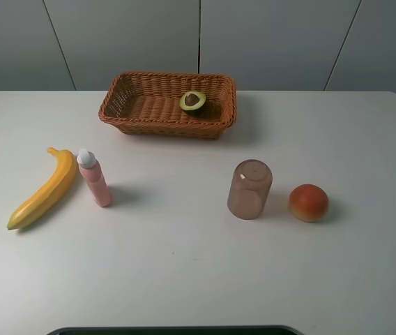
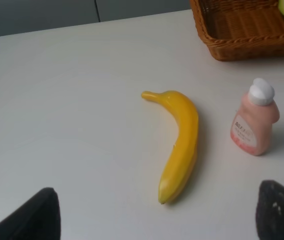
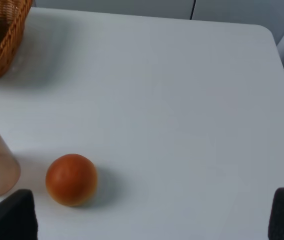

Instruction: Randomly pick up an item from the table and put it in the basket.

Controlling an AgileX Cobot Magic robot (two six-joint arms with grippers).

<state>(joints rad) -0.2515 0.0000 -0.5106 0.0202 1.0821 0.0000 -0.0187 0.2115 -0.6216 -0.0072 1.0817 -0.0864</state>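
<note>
White table bears the basket holding the avocado, well apart from both wide-spread hands.

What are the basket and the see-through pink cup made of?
The basket looks like brown woven wicker: you can see its braided strands and ribbed walls. The cup seems to be pinkish-brown plastic, smooth and translucent; it could be tinted glass, though.

Your high camera: looks down over whole table. Your wrist cameras: low, closer, facing far edge. All three share basket.
</note>
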